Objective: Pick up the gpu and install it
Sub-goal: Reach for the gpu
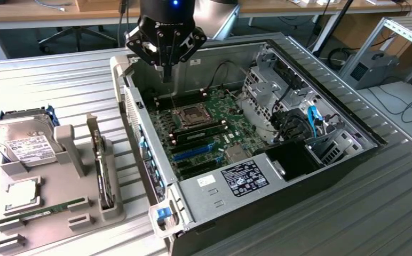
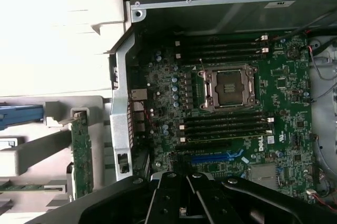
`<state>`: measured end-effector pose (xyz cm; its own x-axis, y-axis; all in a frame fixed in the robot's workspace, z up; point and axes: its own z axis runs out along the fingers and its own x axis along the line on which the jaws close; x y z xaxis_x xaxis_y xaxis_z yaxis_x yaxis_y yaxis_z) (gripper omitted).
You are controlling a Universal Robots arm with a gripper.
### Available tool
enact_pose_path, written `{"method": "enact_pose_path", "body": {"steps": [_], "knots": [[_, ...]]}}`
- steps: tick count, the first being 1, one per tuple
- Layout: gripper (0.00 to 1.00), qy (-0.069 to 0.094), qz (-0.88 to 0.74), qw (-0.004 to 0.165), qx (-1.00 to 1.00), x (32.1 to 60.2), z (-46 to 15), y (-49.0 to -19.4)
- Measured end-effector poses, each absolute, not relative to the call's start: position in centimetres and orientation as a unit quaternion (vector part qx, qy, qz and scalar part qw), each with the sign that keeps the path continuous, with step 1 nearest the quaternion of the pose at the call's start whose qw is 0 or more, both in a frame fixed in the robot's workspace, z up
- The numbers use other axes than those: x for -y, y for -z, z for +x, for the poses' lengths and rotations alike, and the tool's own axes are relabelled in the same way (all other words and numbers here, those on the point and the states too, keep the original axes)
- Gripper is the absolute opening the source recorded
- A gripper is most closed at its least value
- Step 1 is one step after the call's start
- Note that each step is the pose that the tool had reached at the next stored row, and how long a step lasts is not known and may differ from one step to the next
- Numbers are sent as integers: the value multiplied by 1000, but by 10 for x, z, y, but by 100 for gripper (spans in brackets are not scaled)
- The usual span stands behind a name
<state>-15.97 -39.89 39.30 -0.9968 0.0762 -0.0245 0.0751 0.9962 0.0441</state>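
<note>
Nearest the exterior camera, on the exterior view's left, a grey holder [image 1: 63,184] sits on the ribbed metal surface [image 1: 63,80]. It carries a narrow green RAM stick [image 1: 44,210] lying flat, a square processor chip [image 1: 22,191] behind it, and a silver hard drive [image 1: 21,143] with a white label at its far end. The gpu [image 1: 105,173] stands on edge in a slot along the side of the holder that faces the case. It is untouched and well apart from the pincer. The wrist view shows its green board [image 2: 81,153] upright in that slot, near the case wall.

On the exterior view's right, the open computer case [image 1: 348,114] lies with its interior facing up. At its near end is a power supply [image 1: 243,178] bearing a black label. Beyond that lies the motherboard [image 1: 227,125], with blue expansion slots [image 1: 191,153] towards the near side and the open processor socket [image 1: 191,116] further in.

The pincer [image 1: 166,79] hangs over the case, pointing down above the motherboard on the near side of the socket. Its fingers are pressed together with nothing between them.

Farthest back are wooden desks [image 1: 63,13] and an office chair base [image 1: 78,34].
</note>
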Motion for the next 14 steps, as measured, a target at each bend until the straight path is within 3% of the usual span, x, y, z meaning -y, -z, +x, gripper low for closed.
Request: {"method": "enact_pose_path", "body": {"steps": [14], "knots": [[11,-22,38,13,-999,399,-165,-393]]}}
